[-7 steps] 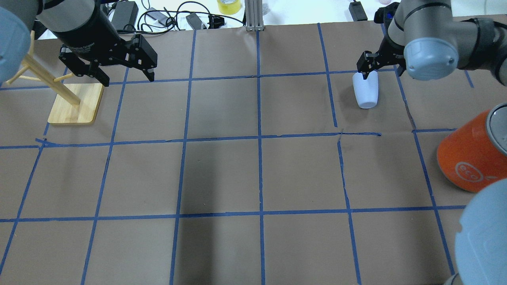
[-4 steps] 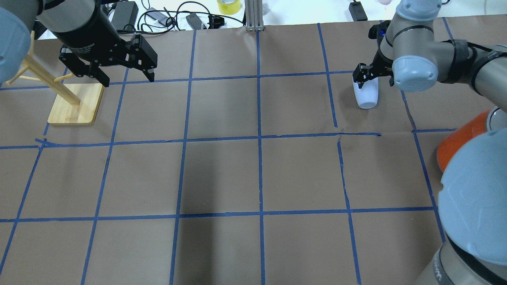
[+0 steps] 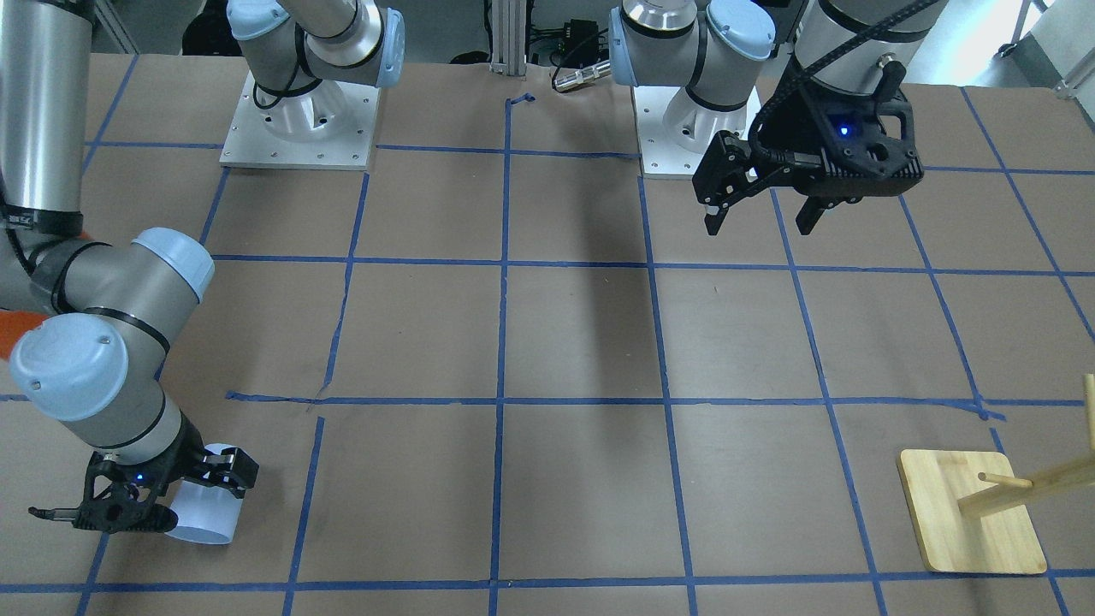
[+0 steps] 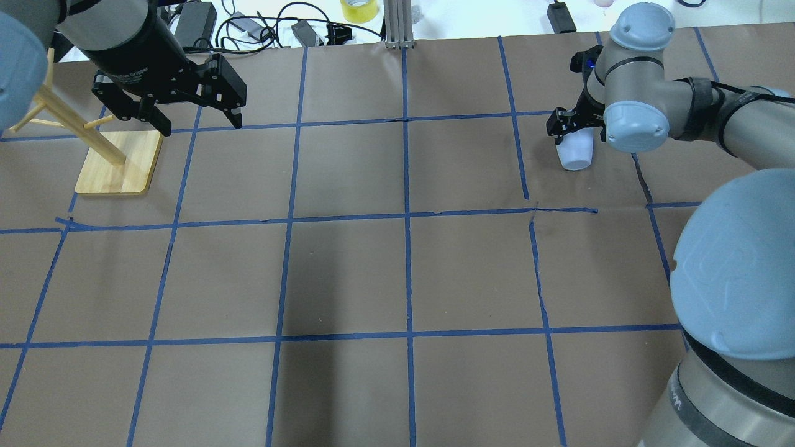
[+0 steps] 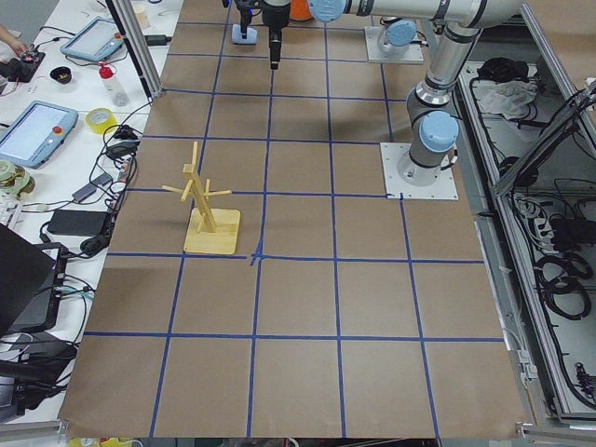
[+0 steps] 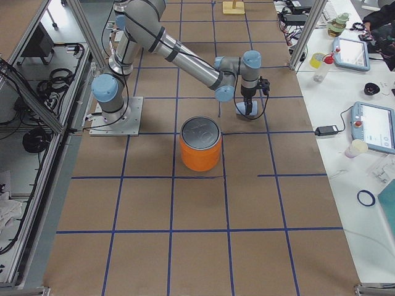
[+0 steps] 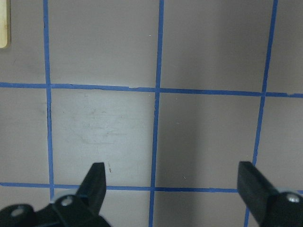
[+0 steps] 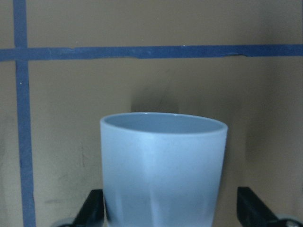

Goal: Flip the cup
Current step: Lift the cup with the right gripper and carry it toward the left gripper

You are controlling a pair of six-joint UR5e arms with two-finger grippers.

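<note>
Both right fingers (image 8: 93, 210) stand apart, one on each side of the cup (image 8: 163, 165), not clamped on it. The cup lies on its side on the table (image 4: 348, 273), in the second row of taped squares from the far edge. Its mouth is turned away from my base, and a strip of bluish inner wall shows at the rim. The can (image 6: 200, 154), silver top on, stands near it, closer to my base. My left fingers (image 7: 93, 182) hang wide apart over the table beside the rack (image 4: 118, 164), several squares from the cup.
</note>
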